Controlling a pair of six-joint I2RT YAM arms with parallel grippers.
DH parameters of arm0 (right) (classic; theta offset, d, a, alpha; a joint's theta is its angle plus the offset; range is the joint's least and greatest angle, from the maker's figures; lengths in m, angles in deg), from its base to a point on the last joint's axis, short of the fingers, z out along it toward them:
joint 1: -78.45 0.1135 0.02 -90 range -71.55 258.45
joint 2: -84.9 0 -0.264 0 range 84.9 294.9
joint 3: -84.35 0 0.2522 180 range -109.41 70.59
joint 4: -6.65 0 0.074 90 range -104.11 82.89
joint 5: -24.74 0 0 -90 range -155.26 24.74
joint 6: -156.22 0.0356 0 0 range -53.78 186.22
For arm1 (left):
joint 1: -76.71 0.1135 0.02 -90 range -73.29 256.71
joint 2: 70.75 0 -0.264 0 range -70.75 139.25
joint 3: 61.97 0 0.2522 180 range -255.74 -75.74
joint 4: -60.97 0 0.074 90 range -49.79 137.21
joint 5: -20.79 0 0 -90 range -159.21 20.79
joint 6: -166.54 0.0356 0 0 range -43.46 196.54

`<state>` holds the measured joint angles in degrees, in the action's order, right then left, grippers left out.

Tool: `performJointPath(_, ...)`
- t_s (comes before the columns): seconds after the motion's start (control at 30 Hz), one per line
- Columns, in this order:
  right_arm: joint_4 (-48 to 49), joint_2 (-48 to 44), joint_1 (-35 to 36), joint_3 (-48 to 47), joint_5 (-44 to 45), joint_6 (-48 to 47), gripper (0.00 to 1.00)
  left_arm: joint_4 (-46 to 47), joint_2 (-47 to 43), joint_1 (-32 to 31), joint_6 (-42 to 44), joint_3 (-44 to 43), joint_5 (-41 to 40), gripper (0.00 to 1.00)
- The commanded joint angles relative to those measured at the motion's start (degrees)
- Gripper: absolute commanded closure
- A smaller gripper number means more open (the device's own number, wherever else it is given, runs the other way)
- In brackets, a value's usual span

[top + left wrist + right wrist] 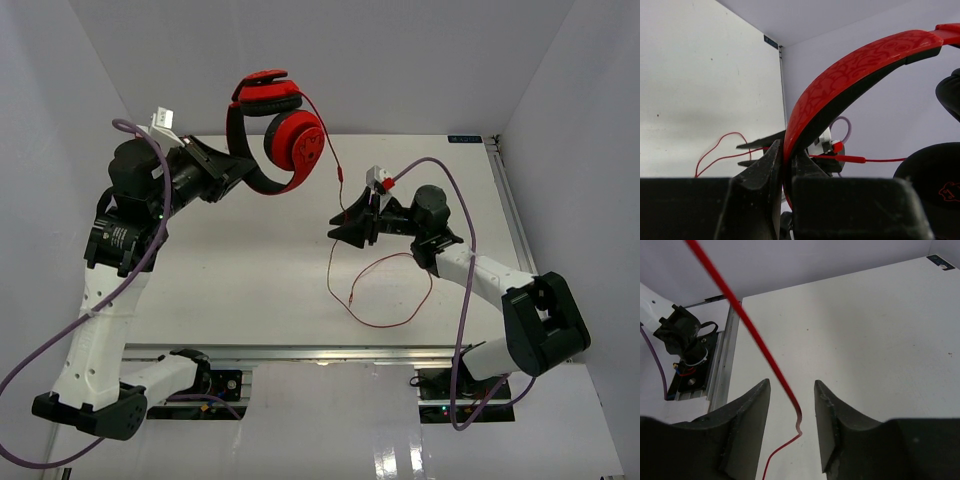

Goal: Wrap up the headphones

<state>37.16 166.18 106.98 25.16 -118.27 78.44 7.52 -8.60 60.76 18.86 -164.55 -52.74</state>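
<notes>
While above the white, white-walled table (250, 280), left gripper (233, 172) clenching headphones (294, 141), right gripper (347, 229) agape.

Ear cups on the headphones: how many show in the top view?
2. The upper ear cup lies topmost; the lower ear cup sits just beneath it, red outer face showing.

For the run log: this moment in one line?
left claw: shut on headphones, raised | right claw: open around cable | cable slack: on table

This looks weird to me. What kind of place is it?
Probably a robot test booth: a white table boxed by plain walls, with the left arm and right arm bolted at its edge, handling headphones.
</notes>
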Motion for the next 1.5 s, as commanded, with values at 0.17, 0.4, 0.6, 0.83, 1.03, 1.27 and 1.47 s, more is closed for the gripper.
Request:
performJointPath(0.17,6.9,-0.9,3.2,-0.2,-2.4,4.4,0.85,8.4,-3.1,-0.2,-10.7,0.3,-7.0,1.00)
performJointPath(0.4,1.1,-2.9,3.9,-1.0,-2.1,1.9,0.89,9.3,-3.9,-0.1,-12.6,1.6,-10.0,1.00)
performJointPath(0.6,-26.9,-8.6,5.0,-6.6,5.3,-17.8,0.92,7.3,-2.8,-0.1,-7.7,0.8,-21.7,1.00)
performJointPath(0.83,-70.6,-8.4,11.7,-22.5,30.6,-48.3,0.92,5.1,5.4,-0.1,4.7,0.2,-27.2,1.00)
performJointPath(1.03,-76.8,-9.0,11.7,-20.6,50.5,-63.0,0.92,5.2,7.6,-0.1,9.9,3.6,-27.2,1.00)
performJointPath(1.27,-76.3,-12.4,11.8,-21.2,61.3,-76.4,0.92,5.2,8.4,-0.2,16.8,7.3,-27.2,1.00)
performJointPath(1.47,-76.5,-15.1,12.9,-28.7,60.9,-83.8,0.92,6.0,8.9,-0.2,20.0,11.0,-22.4,1.00)
